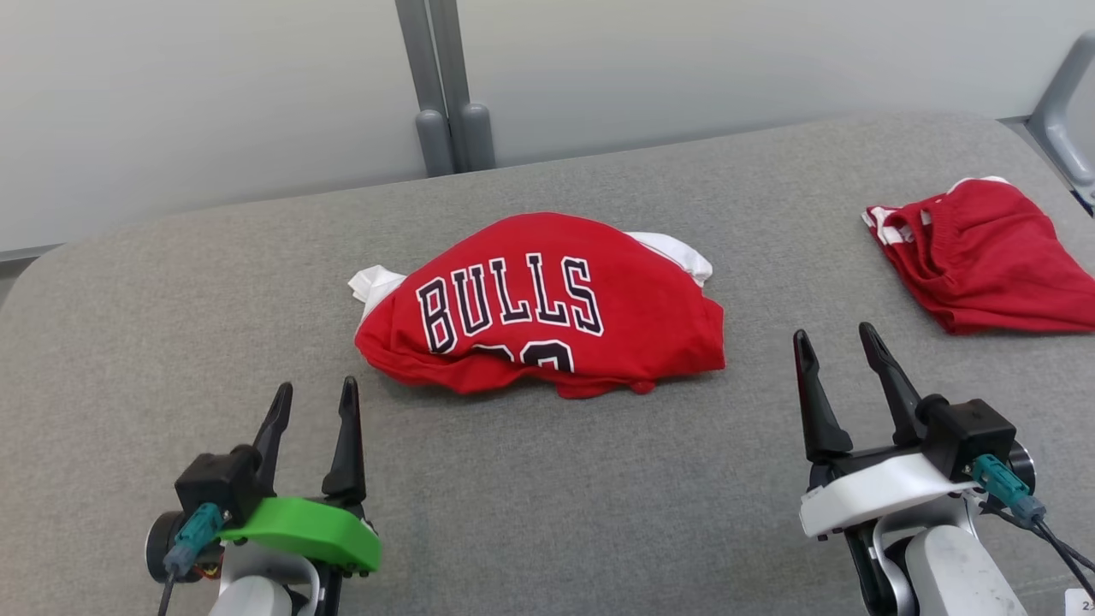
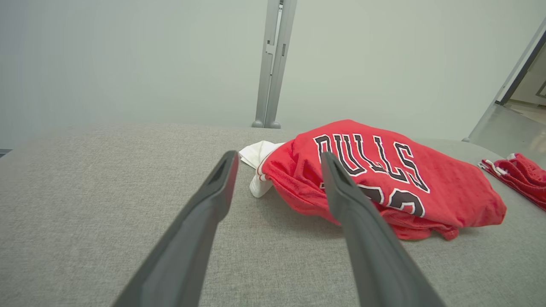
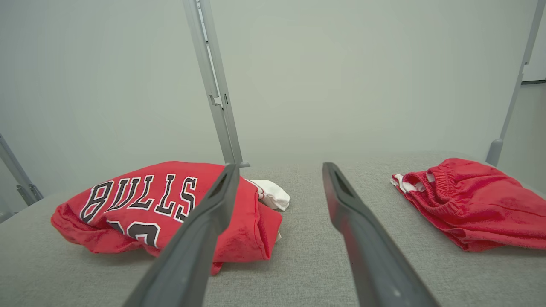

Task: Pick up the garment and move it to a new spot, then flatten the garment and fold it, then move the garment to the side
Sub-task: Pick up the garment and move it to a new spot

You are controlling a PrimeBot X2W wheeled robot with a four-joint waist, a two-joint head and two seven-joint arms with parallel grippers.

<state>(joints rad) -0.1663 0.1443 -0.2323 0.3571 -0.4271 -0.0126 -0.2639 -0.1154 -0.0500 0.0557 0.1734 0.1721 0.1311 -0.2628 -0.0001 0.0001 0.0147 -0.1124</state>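
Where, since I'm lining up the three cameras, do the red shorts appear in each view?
Head view: the red shorts lie at the right edge, upper half.
Left wrist view: the shorts sit at the far right edge, partly cut off.
Right wrist view: the shorts lie right of centre, partly cut off by the right edge.
Shared landmark: the Bulls jersey, left of the shorts in every view.

Our left gripper [image 1: 316, 387] wears a green cover [image 1: 308, 530], our right gripper [image 1: 834, 332] a white cover [image 1: 873, 492], both with long dark tapered fingers [image 1: 346, 445] and teal cable plugs [image 1: 997, 481].
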